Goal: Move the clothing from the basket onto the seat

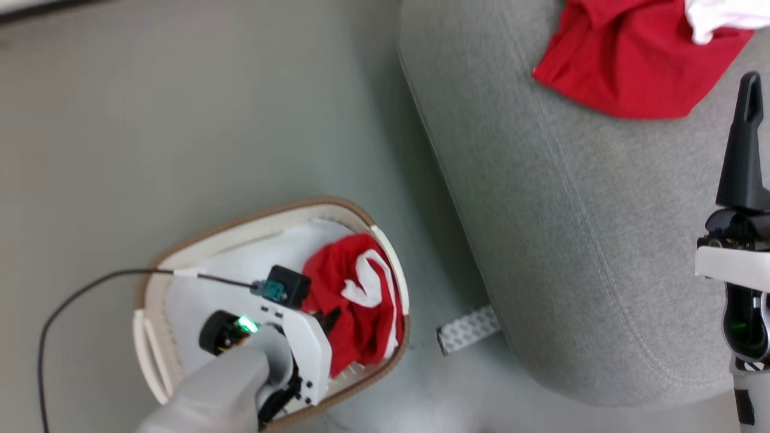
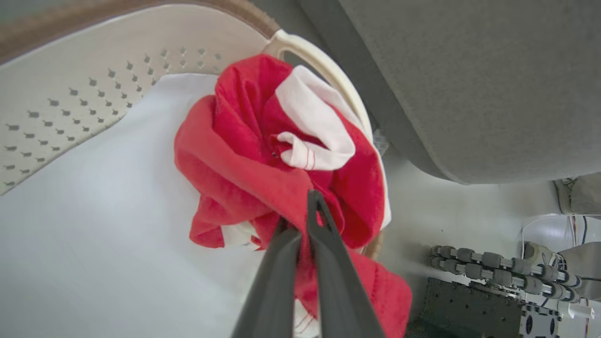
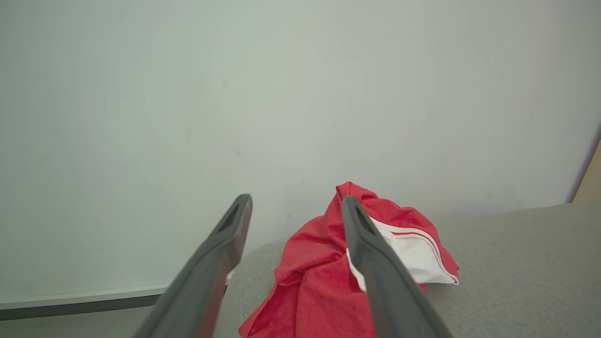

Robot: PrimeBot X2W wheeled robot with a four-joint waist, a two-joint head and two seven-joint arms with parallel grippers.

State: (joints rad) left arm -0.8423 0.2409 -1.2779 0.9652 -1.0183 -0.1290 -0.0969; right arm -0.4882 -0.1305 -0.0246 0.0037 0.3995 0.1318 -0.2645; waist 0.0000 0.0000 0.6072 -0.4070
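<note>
A crumpled red garment with white trim [image 1: 361, 300] lies at the right end of the white basket [image 1: 258, 231] on the floor. My left gripper [image 1: 328, 319] reaches down into the basket and is shut on a fold of that red garment [image 2: 263, 155], its two fingers pinched together [image 2: 300, 218]. Another red garment [image 1: 625, 60] lies on the grey seat [image 1: 541, 210], also seen beyond my right gripper [image 3: 296, 206] as red cloth with a white band [image 3: 328, 272]. My right gripper stands open above the seat, holding nothing; one finger [image 1: 746, 144] shows at the right edge.
A plain white cloth [image 2: 94, 211] lines the basket's bottom. A black cable [image 1: 90, 288] runs from my left wrist across the grey floor. A patterned strip [image 1: 469, 329] sticks out under the seat's corner. A pale wall [image 3: 281, 94] stands behind the seat.
</note>
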